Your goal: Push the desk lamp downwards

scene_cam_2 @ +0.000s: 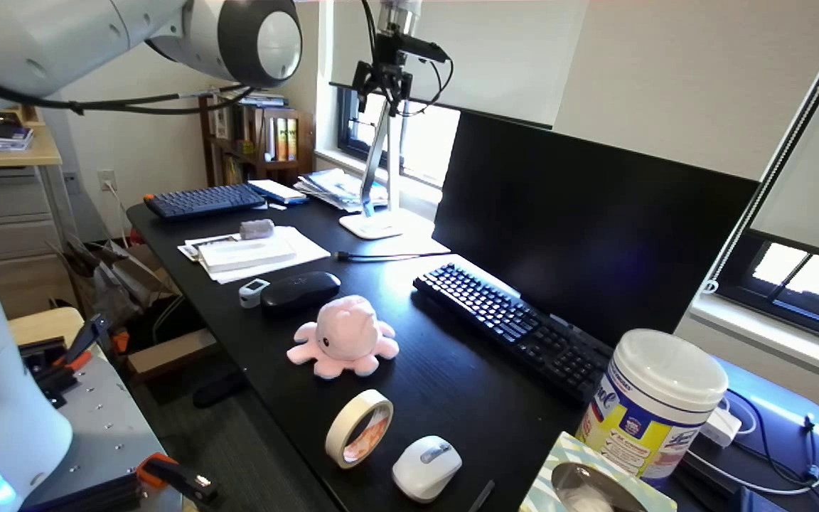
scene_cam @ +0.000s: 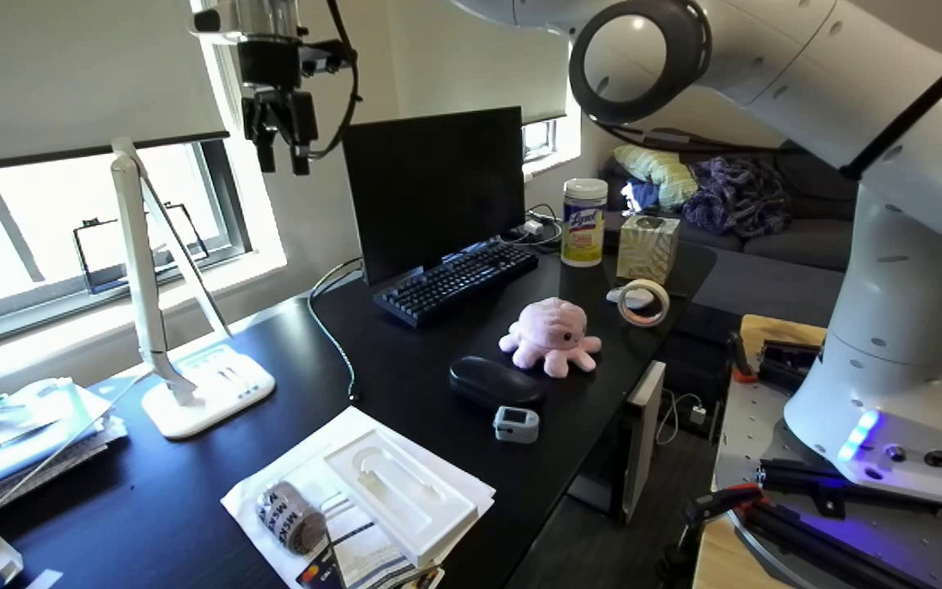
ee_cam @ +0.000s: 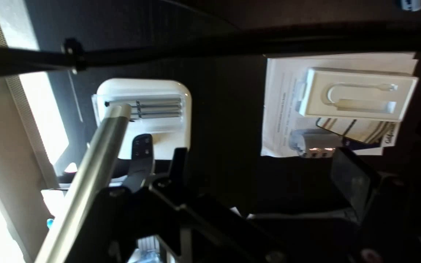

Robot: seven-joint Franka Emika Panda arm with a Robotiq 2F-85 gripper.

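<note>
The white desk lamp [scene_cam: 142,262] stands on the desk. Its stem is upright, and its narrow light bar [scene_cam: 185,254] hangs folded down from the top hinge towards the flat base [scene_cam: 209,413]. My gripper [scene_cam: 282,166] points downward near the height of the lamp's top, to the right of it with a visible gap. In an exterior view the gripper [scene_cam_2: 377,108] covers the top of the lamp [scene_cam_2: 393,171]. In the wrist view the silver light bar [ee_cam: 93,171] runs past the left finger, outside the jaws. The gripper [ee_cam: 265,170] is open and empty.
A black monitor [scene_cam: 438,188] and keyboard [scene_cam: 459,282] stand at the window side. Papers with a white box [scene_cam: 405,491] and a wrapped roll [scene_cam: 291,519] lie in front of the lamp. A pink octopus toy [scene_cam: 553,335] and black case [scene_cam: 494,382] lie further along.
</note>
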